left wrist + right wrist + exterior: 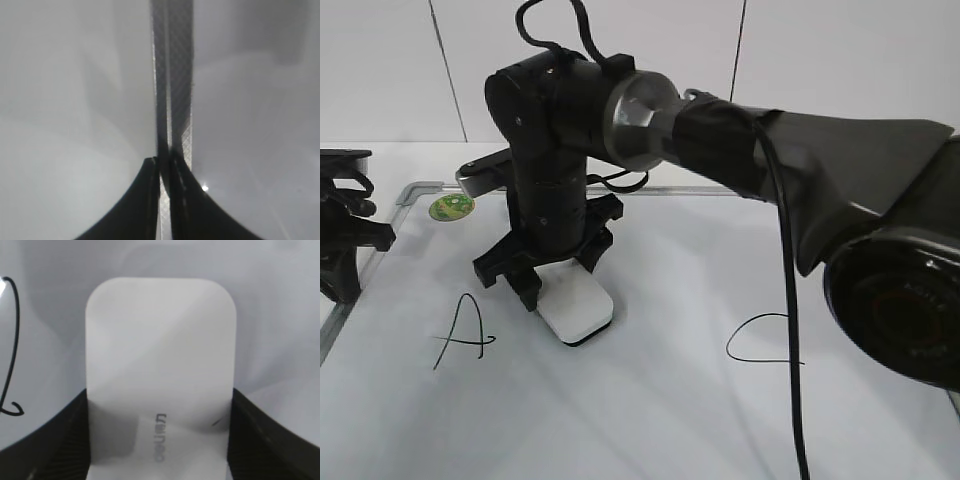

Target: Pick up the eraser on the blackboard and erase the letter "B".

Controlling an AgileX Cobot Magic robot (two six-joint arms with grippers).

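Right tool [556, 274] clamping eraser [576, 304], flat on blackboard [670, 400]

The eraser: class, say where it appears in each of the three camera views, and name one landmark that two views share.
Exterior view: the eraser lies on the blackboard, lower centre-left, between the right gripper fingers.
Left wrist view: not in it.
Right wrist view: fills the centre.
Shared landmark: the letter "A", left of the eraser in both.
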